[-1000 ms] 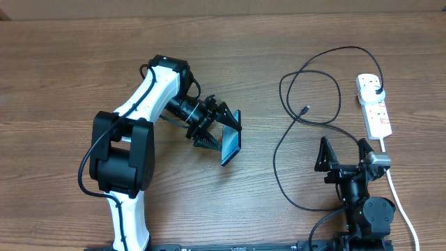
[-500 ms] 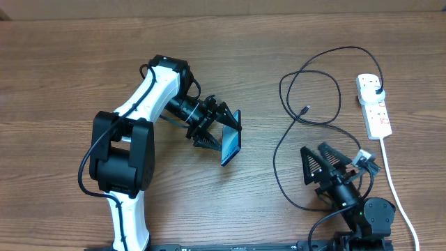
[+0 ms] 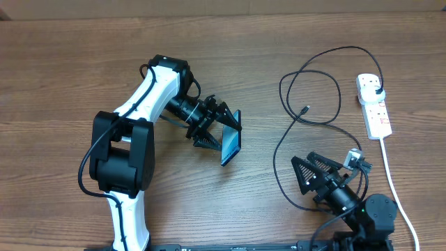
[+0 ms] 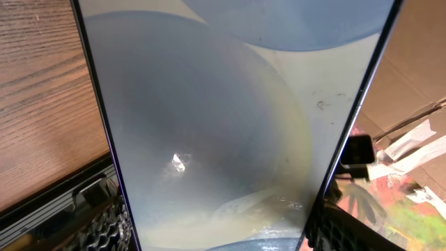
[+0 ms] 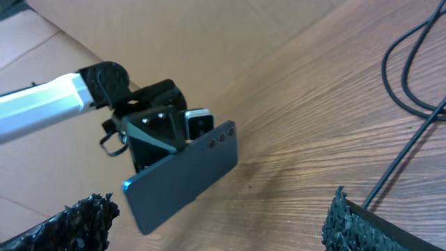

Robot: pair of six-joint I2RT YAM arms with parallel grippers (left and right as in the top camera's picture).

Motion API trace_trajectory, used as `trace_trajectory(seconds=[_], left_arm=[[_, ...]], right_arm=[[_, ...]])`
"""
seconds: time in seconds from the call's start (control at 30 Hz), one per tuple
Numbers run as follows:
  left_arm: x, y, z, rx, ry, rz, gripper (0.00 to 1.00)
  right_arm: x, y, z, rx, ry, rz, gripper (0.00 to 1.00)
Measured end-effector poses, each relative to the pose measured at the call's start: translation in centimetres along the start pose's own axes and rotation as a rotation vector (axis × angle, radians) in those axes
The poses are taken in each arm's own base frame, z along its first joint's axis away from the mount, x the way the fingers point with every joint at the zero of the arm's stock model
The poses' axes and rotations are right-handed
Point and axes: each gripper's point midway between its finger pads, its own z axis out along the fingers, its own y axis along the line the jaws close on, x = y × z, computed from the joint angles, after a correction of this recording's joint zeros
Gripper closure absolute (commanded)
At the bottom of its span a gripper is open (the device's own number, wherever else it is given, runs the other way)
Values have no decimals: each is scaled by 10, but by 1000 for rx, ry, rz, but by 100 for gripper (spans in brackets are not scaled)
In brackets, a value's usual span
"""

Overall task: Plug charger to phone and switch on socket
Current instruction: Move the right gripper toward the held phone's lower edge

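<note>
My left gripper is shut on the phone and holds it on edge above the table's middle. Its pale lit screen fills the left wrist view. Its dark back faces the right wrist view. The charger is a thin black cable looping on the right, with its small connector tip lying free and its black plug in the socket, a white power strip at the far right. My right gripper is open and empty at the front right, turned toward the phone.
The socket's thick white cord runs down the right side past my right arm. Loops of black cable lie on the wood close to my right gripper.
My right gripper has swung from pointing away to pointing left toward the phone, and sits lower in the overhead view. The left arm and phone have not moved.
</note>
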Motion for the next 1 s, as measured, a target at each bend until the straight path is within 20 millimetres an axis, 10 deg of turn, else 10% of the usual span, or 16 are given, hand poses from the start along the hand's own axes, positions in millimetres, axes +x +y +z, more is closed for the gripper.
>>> trace_trajectory(seconds=[0.7,1.0], left_arm=[[0,-1,0,4,2,1,33],[0,-1,0,4,2,1,32]], right_arm=[[-90,57,-17,426,257,105,0],[-88,89,8,257,367,222,0]])
